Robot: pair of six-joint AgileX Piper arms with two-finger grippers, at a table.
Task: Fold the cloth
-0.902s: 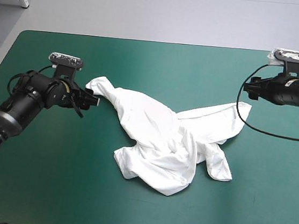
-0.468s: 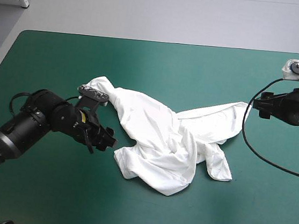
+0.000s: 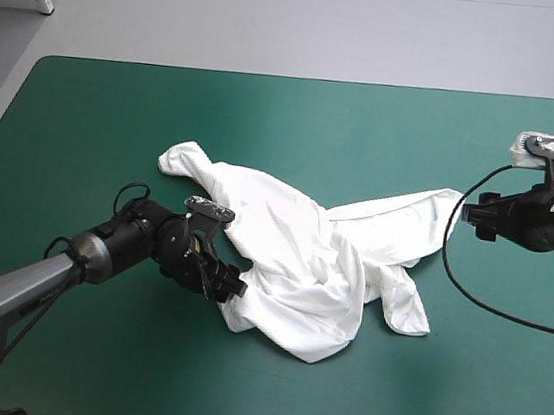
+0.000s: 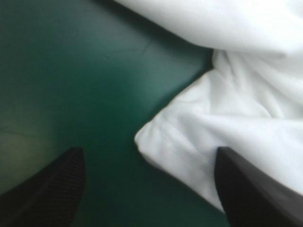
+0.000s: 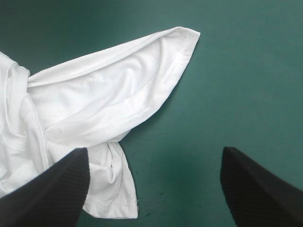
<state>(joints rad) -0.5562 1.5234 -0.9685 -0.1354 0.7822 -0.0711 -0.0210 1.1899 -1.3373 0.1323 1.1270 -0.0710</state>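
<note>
A white short-sleeved T-shirt [image 3: 302, 255] lies in a crumpled heap at the middle of a teal-green surface [image 3: 366, 128], seen from above. The heap is uneven. One rounded lobe reaches toward the surface's left side, a long flap [image 3: 406, 217] stretches toward the right edge, and the bulk sits bunched and creased nearer the front edge.

The left gripper [image 3: 231, 287] comes in low from the left and sits at the near-left edge of the heap. Seen from its own wrist camera, its two black fingers [image 4: 47, 189] stand wide apart, holding nothing. A hemmed corner [image 4: 158, 137] of the T-shirt lies on the surface between them, closer to one finger than the other (that finger overlaps the white cloth, though whether it touches cannot be told). Bare surface lies ahead of the other finger.

The right gripper [image 3: 472, 212] is near the surface's right edge, just beside the tip of the long flap and apart from it. Its black fingers [image 5: 47, 189] are also spread wide, with part of the T-shirt and bare surface visible between them. Ahead of it the flap lies with its stitched hem showing, and a smaller folded piece of the T-shirt lies beside one finger.
</note>
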